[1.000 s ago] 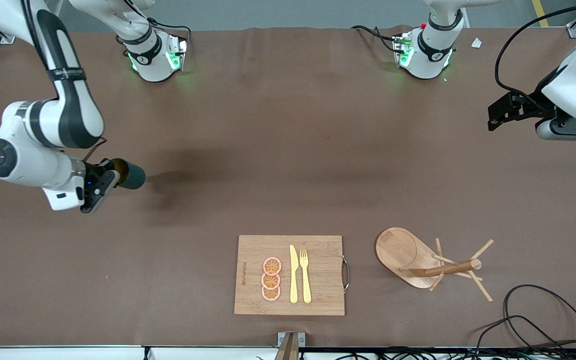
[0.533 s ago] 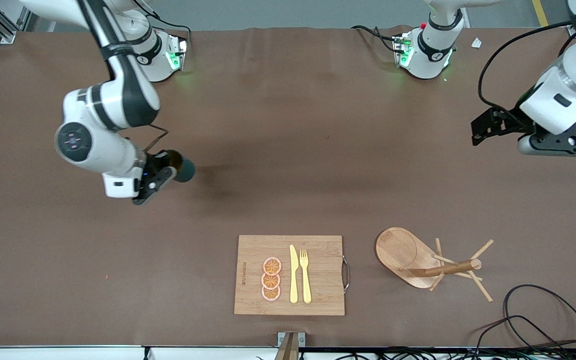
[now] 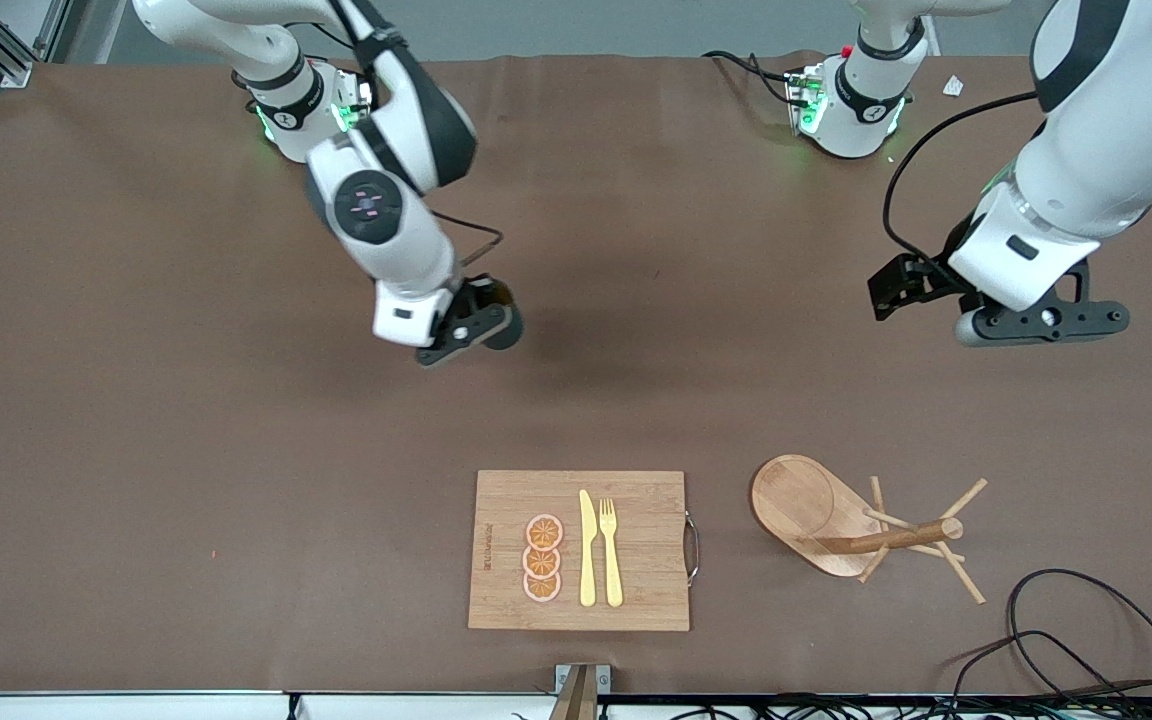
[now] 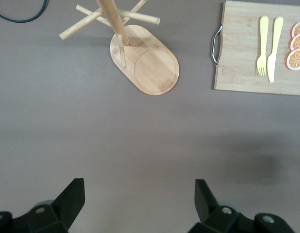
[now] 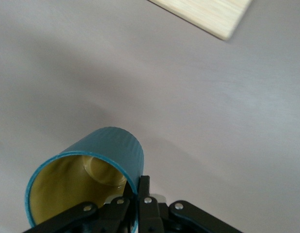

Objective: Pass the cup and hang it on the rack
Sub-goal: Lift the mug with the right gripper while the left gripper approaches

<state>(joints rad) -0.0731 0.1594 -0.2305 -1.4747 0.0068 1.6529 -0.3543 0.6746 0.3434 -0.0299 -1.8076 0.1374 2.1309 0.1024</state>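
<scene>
The cup (image 3: 502, 325) is held in the right gripper (image 3: 476, 322), whose fingers are clamped on the rim, one inside and one outside the wall, as the right wrist view shows (image 5: 99, 170). It is carried tilted in the air over bare table (image 3: 236, 450), toward the middle. Its handle cannot be made out in either view.

The left gripper (image 3: 901, 290) is held up over the table toward the left arm's end, its fingers (image 4: 72, 199) spread wide with nothing between them. It is well apart from the cup.

The rack (image 3: 861, 530) stands beside the cutting board (image 3: 576, 550), with no cup on any peg.

Progress is judged as follows: pick-up is done and the cup is in transit; the handover to the left gripper is not yet done, nor is the hanging. The greater part of the task remains.
</scene>
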